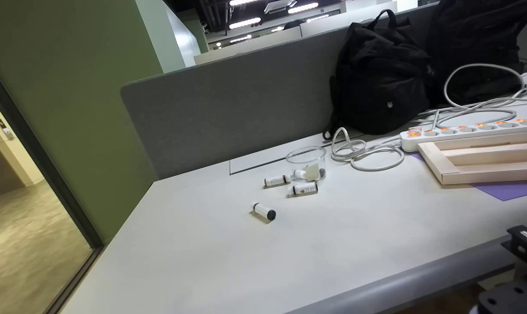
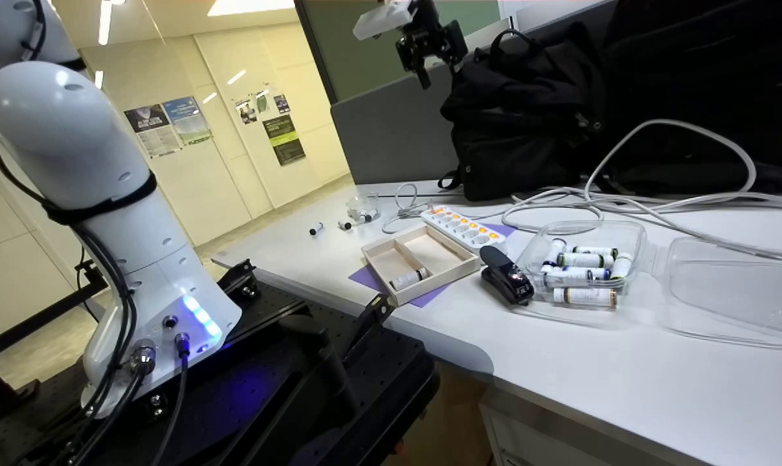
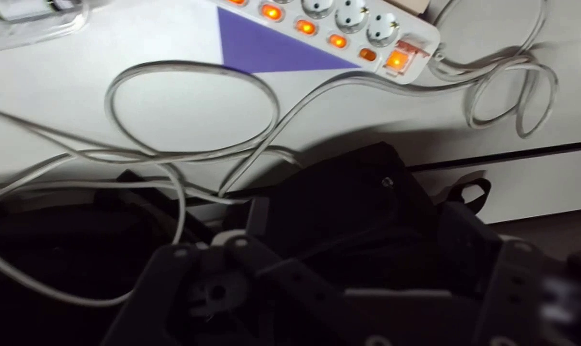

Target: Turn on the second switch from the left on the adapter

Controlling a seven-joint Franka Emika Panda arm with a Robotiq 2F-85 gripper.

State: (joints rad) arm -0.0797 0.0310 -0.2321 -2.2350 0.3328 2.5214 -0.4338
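The adapter is a long white power strip [image 1: 460, 135] on the table. It lies behind the wooden frame and also shows in an exterior view [image 2: 478, 239]. In the wrist view the adapter [image 3: 423, 36] runs along the top, partly cut off by the frame edge. The large end switch [image 3: 397, 60] glows orange. The small switch beside it [image 3: 367, 54] looks darker, unlit. Other small switches [image 3: 306, 27] glow bright orange. My gripper [image 2: 439, 61] is high above the table, in front of the black backpack. In the wrist view the gripper [image 3: 362, 226] is open, nothing between its fingers.
A pale wooden frame [image 2: 423, 285] lies on purple paper in front of the adapter. Black backpacks [image 2: 514, 123] and looped white cords [image 2: 624, 194] are behind. Clear containers with small cylinders [image 2: 582, 278], a black stapler-like object [image 2: 507, 275] and a grey partition [image 2: 391, 133] are around.
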